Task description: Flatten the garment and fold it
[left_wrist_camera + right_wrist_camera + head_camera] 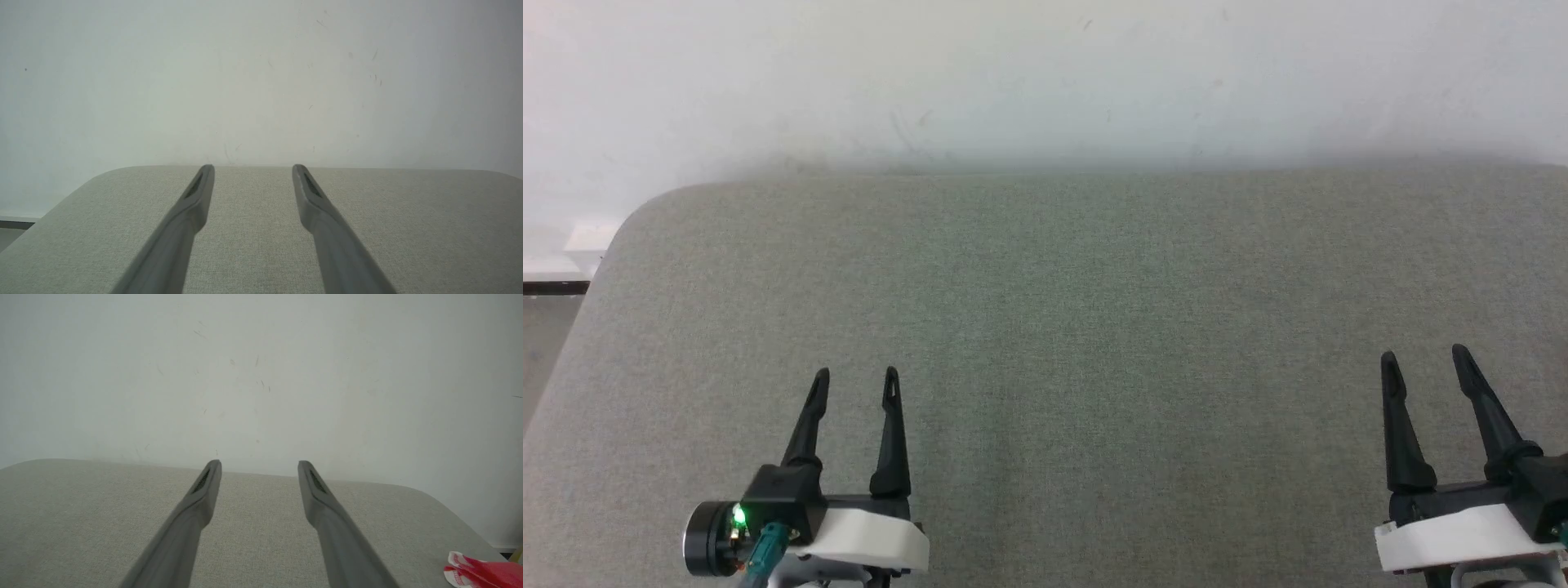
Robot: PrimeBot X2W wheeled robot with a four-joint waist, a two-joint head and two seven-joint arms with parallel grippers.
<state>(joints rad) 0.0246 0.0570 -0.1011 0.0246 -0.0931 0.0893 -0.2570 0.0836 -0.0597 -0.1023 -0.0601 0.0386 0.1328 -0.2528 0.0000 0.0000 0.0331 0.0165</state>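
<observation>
A small part of the bright red garment [484, 573], with a white edge, lies at the bottom right corner of the right wrist view, well to the right of my right gripper. My left gripper [856, 376] hovers open over the grey padded table [1094, 310] at the lower left of the head view, nothing between its fingers. My right gripper [1423, 357] is open too, at the lower right. From the wrists, the left gripper [252, 168] and the right gripper [259, 463] both point toward the table's far edge and the wall.
A pale wall [1045, 73] rises right behind the table's far edge. The table's rounded left corner [645, 212] drops off to a floor strip at the left. A baseboard [556, 286] shows there.
</observation>
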